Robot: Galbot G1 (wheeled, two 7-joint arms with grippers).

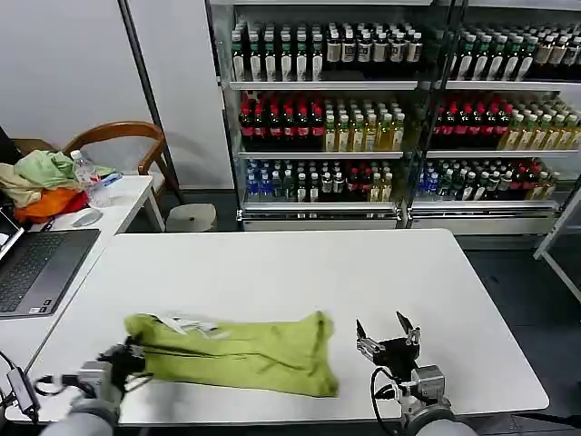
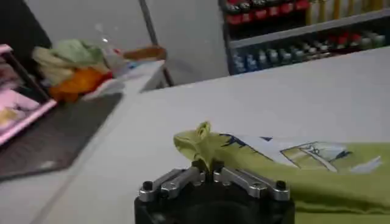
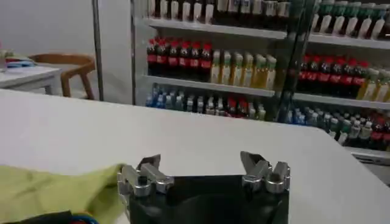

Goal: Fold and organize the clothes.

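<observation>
The left end effector point(image 1: 127, 356) is clamped on the near left edge of the T-shirt point(image 1: 245, 350), which lies bunched along the front of the worktop point(image 1: 300, 272). The right end effector point(image 1: 388, 338) stands wide beside the shirt's other end. Light, limp cotton should sag; corners and hems look best for gripping.

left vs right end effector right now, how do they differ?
Left end effector is shut on the T-shirt, pinching its left end; right end effector is open and holds nothing. Left touches the cloth; right sits just past the shirt's right edge, apart from it. Left's fingers meet in a bunched fold; right's fingers stand wide apart over bare table. Both are low at the table's near edge.
</observation>
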